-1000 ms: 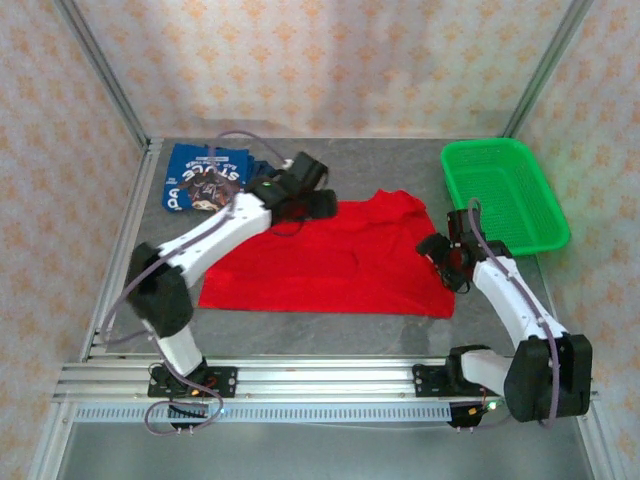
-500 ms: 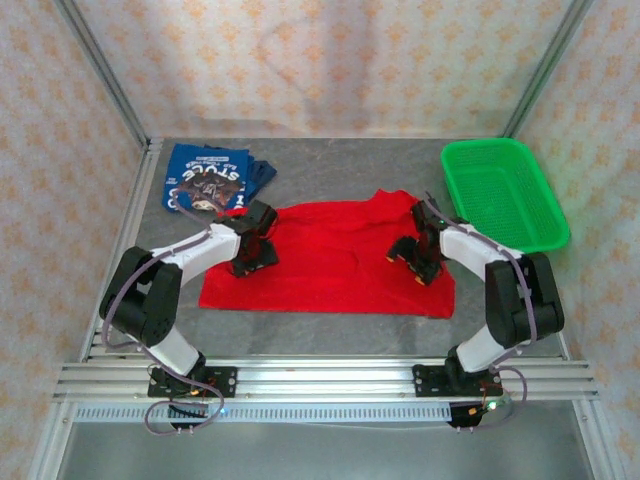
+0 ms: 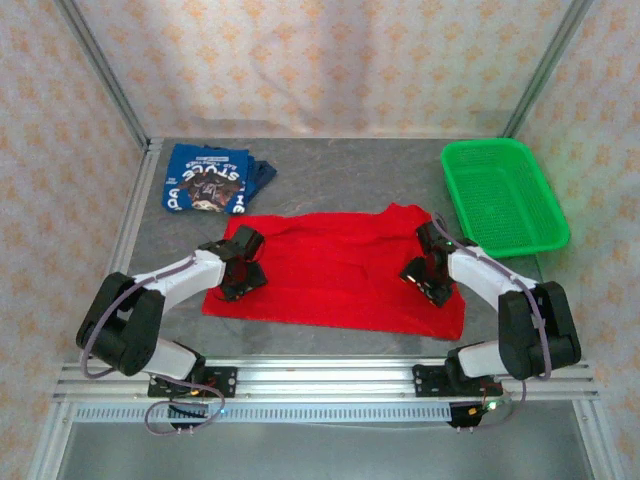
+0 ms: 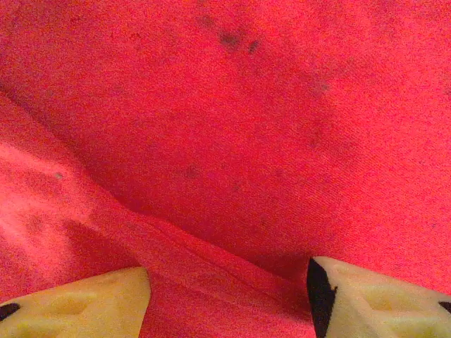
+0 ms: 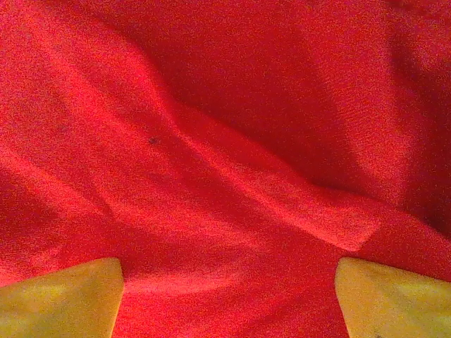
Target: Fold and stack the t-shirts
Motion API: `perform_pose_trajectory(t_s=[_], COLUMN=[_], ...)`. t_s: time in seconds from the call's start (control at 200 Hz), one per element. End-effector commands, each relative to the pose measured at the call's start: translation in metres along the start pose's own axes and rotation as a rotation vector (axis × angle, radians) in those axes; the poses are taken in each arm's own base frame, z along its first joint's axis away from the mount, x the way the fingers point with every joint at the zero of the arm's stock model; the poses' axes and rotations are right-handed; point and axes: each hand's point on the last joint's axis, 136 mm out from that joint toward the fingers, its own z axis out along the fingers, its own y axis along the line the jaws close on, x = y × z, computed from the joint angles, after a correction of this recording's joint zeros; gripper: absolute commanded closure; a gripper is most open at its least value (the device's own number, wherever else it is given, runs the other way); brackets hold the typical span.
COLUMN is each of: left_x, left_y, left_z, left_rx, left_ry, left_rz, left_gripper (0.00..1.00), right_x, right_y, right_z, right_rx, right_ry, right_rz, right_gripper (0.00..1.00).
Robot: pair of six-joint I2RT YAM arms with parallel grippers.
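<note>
From the top, the soft red cloth t-shirt [image 3: 330, 275] lies spread flat on the grey worktop [image 3: 340, 175], ready for folding. The blue cloth t-shirt with white letters [image 3: 205, 180] waits at the far left corner, and both arms bend low, the left gripper [image 3: 240, 272] on the red shirt's left side and the right gripper [image 3: 428, 280] on its right. In the left wrist view the yellow fingers [image 4: 77, 303] stand apart on the red cloth with a ridge between them, not pinched, and the right wrist view shows the same: open, holding nothing.
</note>
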Motion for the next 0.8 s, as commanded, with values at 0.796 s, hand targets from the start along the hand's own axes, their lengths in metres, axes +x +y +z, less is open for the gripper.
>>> perform_pose_trajectory(t_s=[0.796], left_x=[-0.134], left_y=[-0.01], left_z=[-0.037], left_rx=[0.296], left_ry=[-0.098], left_rz=[-0.531], left_gripper=[0.28], right_x=[-0.038], right_y=[0.126], right_z=[-0.148], right_rx=[-0.459], right_ry=[-0.178], right_rz=[-0.413], right_gripper=[0.08])
